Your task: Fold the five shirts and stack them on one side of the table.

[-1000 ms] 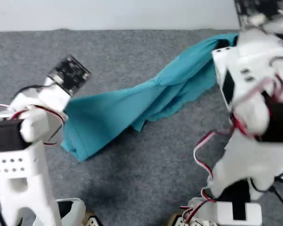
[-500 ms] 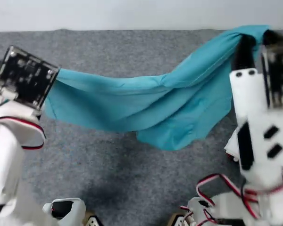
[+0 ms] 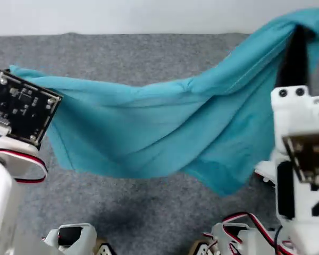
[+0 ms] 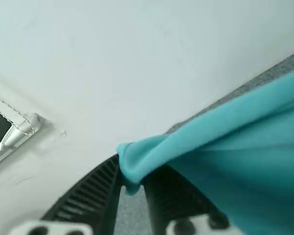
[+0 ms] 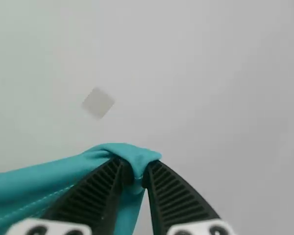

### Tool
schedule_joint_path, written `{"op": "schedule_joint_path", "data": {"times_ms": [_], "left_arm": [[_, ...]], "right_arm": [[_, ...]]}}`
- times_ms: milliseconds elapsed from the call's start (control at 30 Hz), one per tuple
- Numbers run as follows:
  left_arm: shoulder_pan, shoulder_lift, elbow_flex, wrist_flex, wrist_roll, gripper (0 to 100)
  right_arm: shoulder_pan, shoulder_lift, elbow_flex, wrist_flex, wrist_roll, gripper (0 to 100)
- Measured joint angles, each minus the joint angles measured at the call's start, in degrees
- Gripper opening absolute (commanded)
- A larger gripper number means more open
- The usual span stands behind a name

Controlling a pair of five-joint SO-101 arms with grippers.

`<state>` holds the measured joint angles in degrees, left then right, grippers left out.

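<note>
- High view: I see both arms raised, the teal shirt [image 3: 165, 133] stretched between them over the grey counter [image 3: 149, 53].
- Left wrist view: my left end effector [image 4: 132, 178] is clenched on a bunched shirt corner.
- Right wrist view: my right end effector [image 5: 135, 170] pinches another shirt fold.

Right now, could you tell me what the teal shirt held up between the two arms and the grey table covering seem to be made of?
Teal shirt: looks like a thin, soft knit fabric with a matte finish; it drapes and bunches in smooth folds, and a stitched seam shows. Grey table covering: probably felt or short-pile carpet, matte, judging by its speckled, fuzzy texture.
</note>
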<state>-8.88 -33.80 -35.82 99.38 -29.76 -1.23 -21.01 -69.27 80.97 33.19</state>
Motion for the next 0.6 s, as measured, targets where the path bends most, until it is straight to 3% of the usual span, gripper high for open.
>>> {"op": "schedule_joint_path", "data": {"times_ms": [233,600], "left_arm": [[0.00,-0.53,-1.14,0.00,0.00,1],[0.00,-0.70,-3.25,0.00,0.18,1]], "right_arm": [[0.00,-0.70,0.00,-5.36,5.98,1.0],[0.00,-1.32,0.00,0.09,6.59,1.0]]}}
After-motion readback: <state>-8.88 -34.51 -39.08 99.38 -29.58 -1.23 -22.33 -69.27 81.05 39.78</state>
